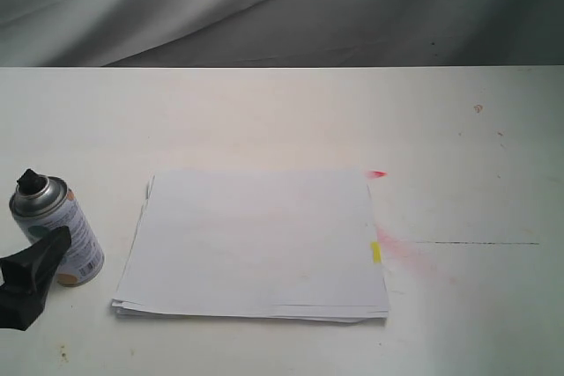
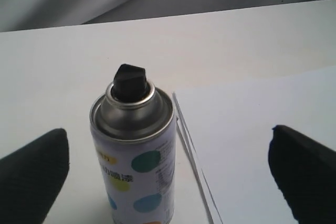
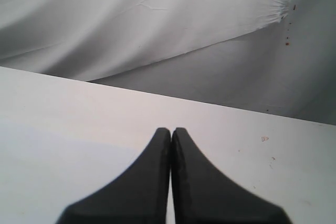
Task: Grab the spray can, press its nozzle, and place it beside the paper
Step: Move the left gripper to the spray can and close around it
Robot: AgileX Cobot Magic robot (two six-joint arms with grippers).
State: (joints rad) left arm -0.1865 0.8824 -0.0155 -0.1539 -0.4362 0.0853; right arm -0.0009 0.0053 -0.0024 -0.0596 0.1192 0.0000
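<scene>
The spray can stands upright on the white table, just left of the paper. Its black nozzle crowns the silver top. In the left wrist view the spray can with its nozzle sits between the wide-apart fingers of my left gripper, which is open and not touching it. Only one black finger shows in the exterior view, in front of the can's base. My right gripper is shut on nothing above bare table and is outside the exterior view.
The paper carries a yellow tab on its right edge. A red mark and a pink smear stain the table beside it. A thin dark line runs further right. Grey cloth hangs behind the far edge.
</scene>
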